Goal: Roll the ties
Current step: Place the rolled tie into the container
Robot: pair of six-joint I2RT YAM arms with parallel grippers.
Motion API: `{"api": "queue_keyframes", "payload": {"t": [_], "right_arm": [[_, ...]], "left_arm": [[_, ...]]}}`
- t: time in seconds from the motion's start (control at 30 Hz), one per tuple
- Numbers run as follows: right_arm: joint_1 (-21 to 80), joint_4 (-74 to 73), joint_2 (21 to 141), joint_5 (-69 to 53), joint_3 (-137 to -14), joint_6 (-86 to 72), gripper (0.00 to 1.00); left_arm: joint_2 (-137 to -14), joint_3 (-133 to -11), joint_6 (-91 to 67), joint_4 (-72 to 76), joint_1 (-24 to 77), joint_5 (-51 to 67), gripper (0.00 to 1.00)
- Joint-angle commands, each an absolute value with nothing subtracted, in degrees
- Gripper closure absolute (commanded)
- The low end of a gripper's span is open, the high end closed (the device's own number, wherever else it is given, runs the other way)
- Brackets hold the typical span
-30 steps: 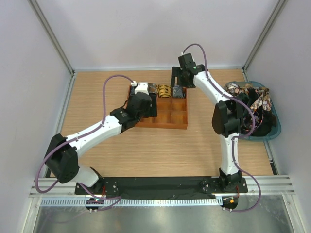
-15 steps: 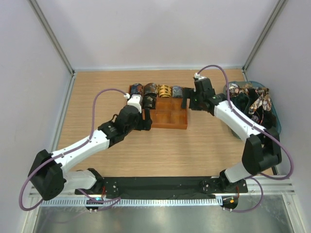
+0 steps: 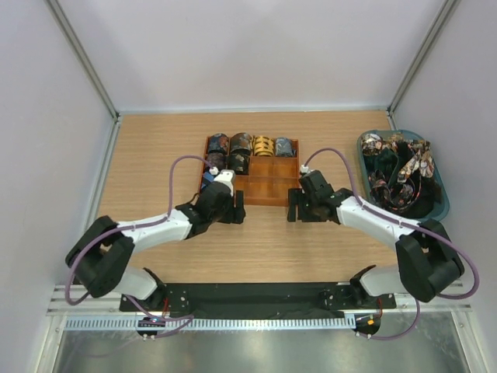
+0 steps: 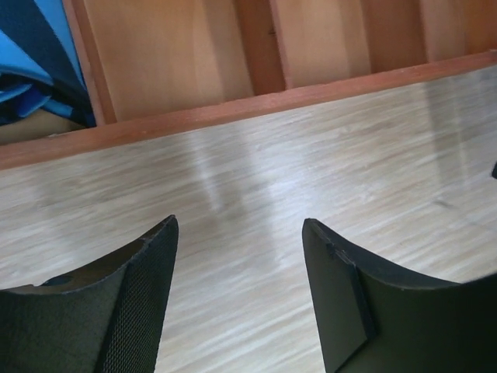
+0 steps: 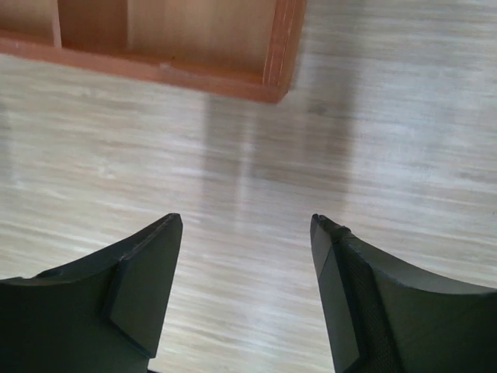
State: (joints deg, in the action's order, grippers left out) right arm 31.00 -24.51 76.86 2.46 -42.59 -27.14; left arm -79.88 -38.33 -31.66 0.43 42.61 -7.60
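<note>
Here: rolled ties (image 3: 263,145) cylindrical, wooden tray (image 3: 264,203) gridded.

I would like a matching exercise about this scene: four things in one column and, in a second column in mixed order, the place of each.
Things:
1. gold rolled tie
2. loose ties
3. left tool
4. right tool

Places:
A. in the teal bin
B. back row of the wooden tray
C. by the tray's front right corner
D. by the tray's front edge, left part

Pairs: 1-B, 2-A, 3-D, 4-C.
</note>
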Motion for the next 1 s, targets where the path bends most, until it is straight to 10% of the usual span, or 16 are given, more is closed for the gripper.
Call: {"api": "queue_keyframes", "payload": {"t": [0.0, 0.33, 0.7, 0.8, 0.97], "right_arm": [[31.1, -18.1, 79.7, 4.5, -46.0, -28.8, 0.27], [30.4, -19.5, 98.7, 11.4, -69.0, -26.3, 0.37], [30.4, -17.5, 79.5, 6.8, -57.7, -17.9, 0.03], [30.3, -13.3, 72.9, 7.6, -51.4, -17.4, 0.00], [30.4, -2.8, 62.8, 10.5, -39.9, -19.9, 0.00]], "left_arm": [[-85.7, -40.5, -33.0, 7.7, 41.9, -9.7, 0.35], [-100.4, -57.2, -28.7, 7.2, 31.7, -11.9, 0.40], [-74.2, -39.7, -29.7, 5.7, 33.9, -2.3, 0.22], [-67.4, -37.8, -28.7, 2.6, 35.3, -2.3, 0.01], [-59.9, -29.8, -27.1, 11.1, 39.7, -8.0, 0.00]]}}
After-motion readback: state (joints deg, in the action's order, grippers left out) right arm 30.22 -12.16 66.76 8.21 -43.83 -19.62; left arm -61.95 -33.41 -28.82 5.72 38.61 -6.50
